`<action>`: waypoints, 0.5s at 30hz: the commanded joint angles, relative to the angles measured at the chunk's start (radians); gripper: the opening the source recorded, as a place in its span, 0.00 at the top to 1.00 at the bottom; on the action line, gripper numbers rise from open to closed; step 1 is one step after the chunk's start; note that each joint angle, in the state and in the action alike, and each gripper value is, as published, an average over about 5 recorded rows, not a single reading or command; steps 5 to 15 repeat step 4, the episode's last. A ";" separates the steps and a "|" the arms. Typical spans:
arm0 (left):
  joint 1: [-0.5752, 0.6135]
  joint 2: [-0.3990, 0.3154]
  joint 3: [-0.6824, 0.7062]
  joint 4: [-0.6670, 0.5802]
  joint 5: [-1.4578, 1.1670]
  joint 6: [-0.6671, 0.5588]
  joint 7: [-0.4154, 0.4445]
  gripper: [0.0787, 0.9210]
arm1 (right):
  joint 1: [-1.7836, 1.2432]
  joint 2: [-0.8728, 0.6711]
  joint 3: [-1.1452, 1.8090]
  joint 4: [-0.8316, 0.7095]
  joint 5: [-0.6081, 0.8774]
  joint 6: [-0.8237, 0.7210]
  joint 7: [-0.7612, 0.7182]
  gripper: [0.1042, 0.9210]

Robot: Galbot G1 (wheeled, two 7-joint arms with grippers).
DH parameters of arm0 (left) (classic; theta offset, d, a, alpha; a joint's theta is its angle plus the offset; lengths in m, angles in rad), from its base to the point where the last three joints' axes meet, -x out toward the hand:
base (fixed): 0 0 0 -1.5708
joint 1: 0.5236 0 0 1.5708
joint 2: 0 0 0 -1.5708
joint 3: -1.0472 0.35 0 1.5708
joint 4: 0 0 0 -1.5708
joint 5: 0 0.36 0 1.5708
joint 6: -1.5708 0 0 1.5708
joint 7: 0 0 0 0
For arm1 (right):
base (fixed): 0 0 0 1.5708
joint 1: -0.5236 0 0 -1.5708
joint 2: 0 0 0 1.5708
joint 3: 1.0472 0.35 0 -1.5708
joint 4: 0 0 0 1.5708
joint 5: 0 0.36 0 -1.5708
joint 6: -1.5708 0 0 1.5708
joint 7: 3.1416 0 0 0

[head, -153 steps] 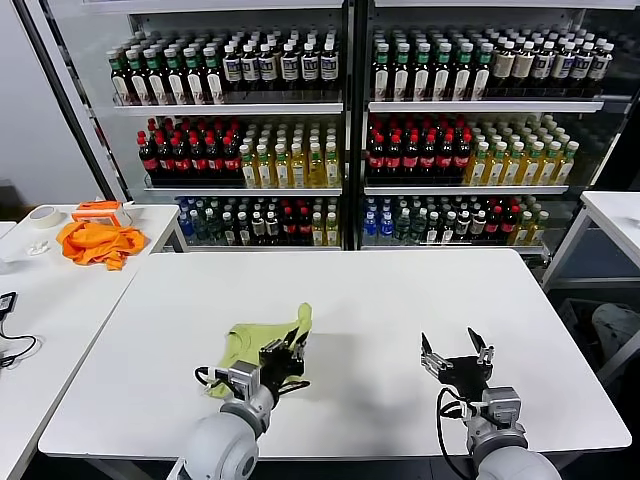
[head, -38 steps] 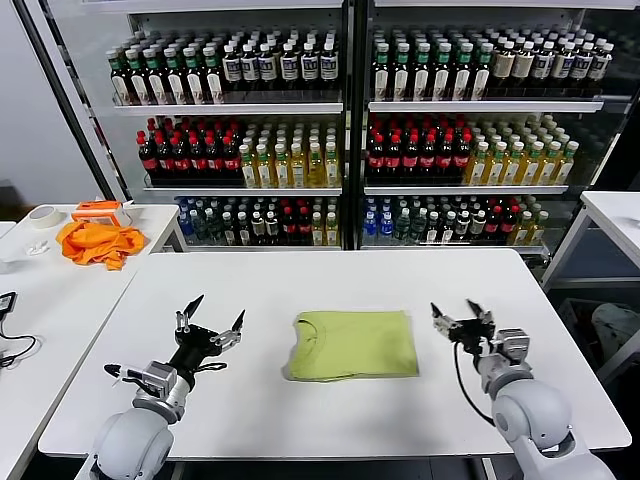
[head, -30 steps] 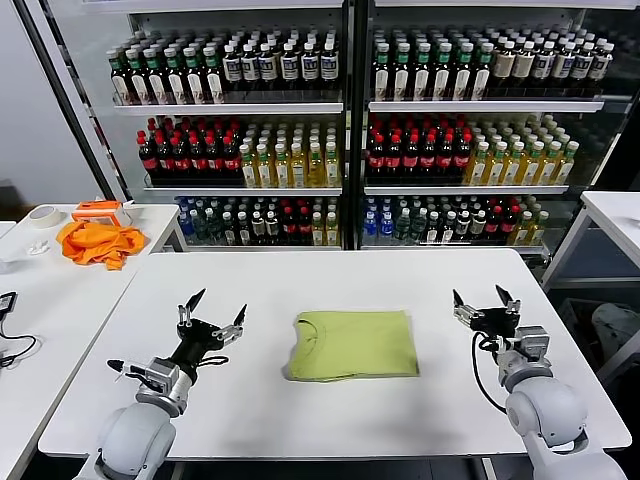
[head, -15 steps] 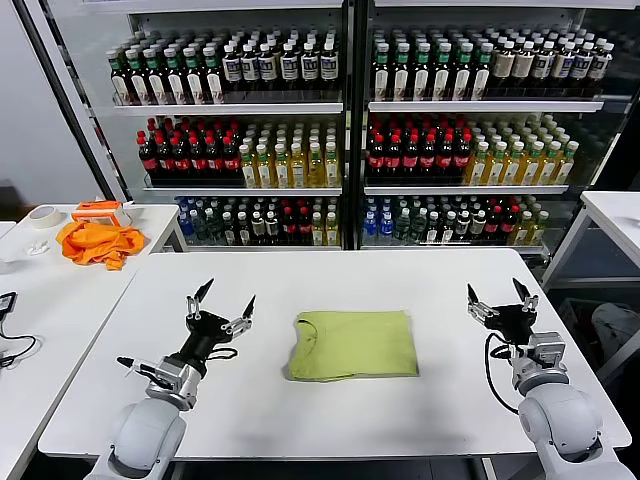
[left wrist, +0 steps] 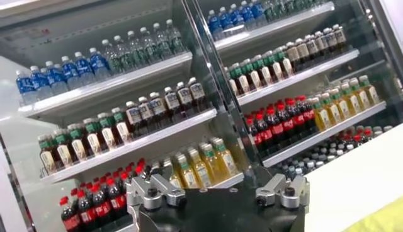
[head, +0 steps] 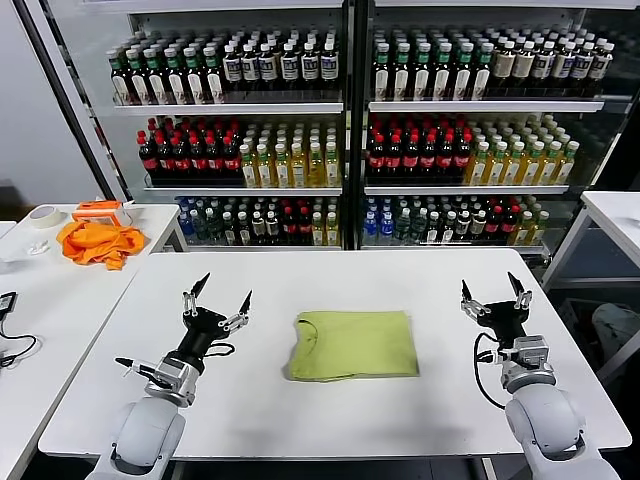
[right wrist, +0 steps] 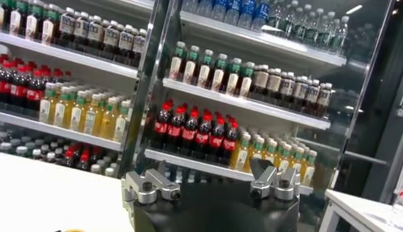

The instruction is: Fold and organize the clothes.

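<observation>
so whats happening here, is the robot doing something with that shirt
Right now nothing is holding it. The lime green T-shirt lies folded into a neat rectangle in the middle of the white table. The left gripper is raised to one side of it and the right gripper to the other, both open and empty, apart from the cloth. The folding looks done.

Left gripper (left wrist: 217, 189) spread wide, holding nothing. Glass-fronted cooler shelves (left wrist: 119, 75) of bottled drinks fill the background. White table (left wrist: 352, 170) edge at 4 o'clock.
</observation>
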 commanded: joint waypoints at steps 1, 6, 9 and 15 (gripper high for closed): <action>0.001 -0.011 -0.004 0.021 0.006 -0.054 0.012 0.12 | 0.014 0.003 -0.020 -0.048 -0.025 0.041 0.001 0.12; 0.013 -0.004 -0.003 0.009 -0.004 -0.056 0.003 0.12 | 0.014 0.007 -0.019 -0.056 -0.027 0.047 -0.014 0.12; 0.013 -0.004 -0.003 0.009 -0.004 -0.056 0.003 0.12 | 0.014 0.007 -0.019 -0.056 -0.027 0.047 -0.014 0.12; 0.013 -0.004 -0.003 0.009 -0.004 -0.056 0.003 0.12 | 0.014 0.007 -0.019 -0.056 -0.027 0.047 -0.014 0.12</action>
